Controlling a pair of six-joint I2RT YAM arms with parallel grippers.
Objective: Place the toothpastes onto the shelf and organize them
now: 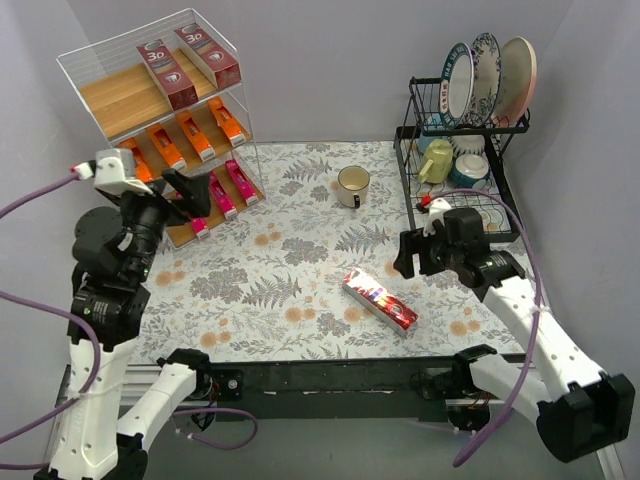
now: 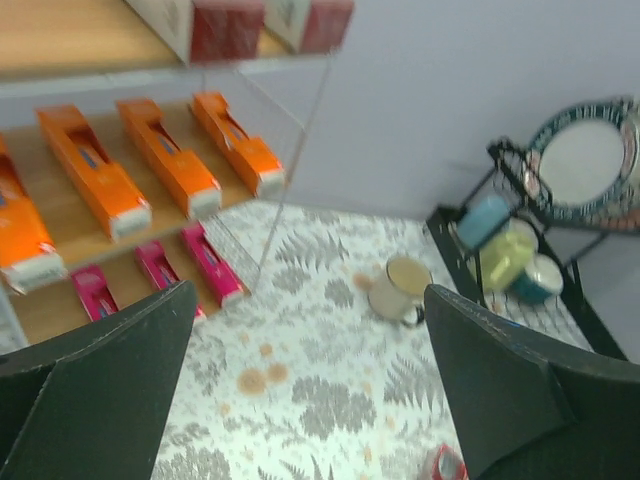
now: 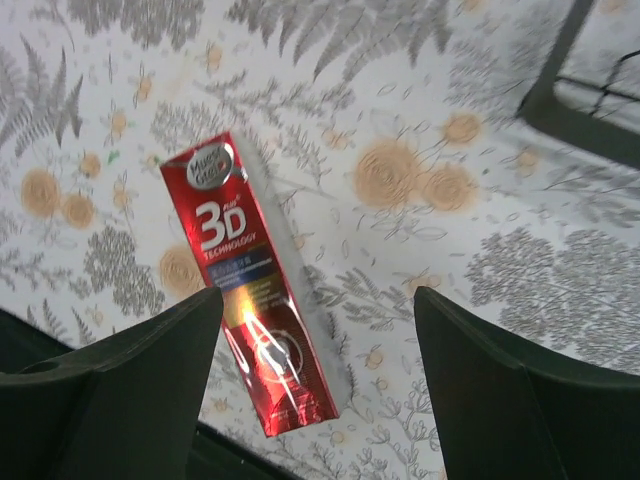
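A dark red "3D" toothpaste carton (image 1: 380, 300) lies flat on the floral tablecloth near the front edge; it also shows in the right wrist view (image 3: 250, 290). My right gripper (image 1: 408, 255) is open and empty, hovering above and just right of it (image 3: 315, 380). The white wire shelf (image 1: 100, 95) stands at the back left with two dark red cartons (image 1: 168, 72) on top, orange cartons (image 1: 192, 136) (image 2: 165, 155) on the middle board and magenta-pink ones (image 1: 227, 188) (image 2: 208, 262) on the bottom. My left gripper (image 1: 188, 195) is open and empty in front of the shelf (image 2: 310, 400).
A cream mug (image 1: 352, 185) (image 2: 400, 290) stands mid-table at the back. A black wire dish rack (image 1: 455, 150) with plates, cups and bowls is at the back right. The black front rail (image 1: 330, 375) runs just below the loose carton.
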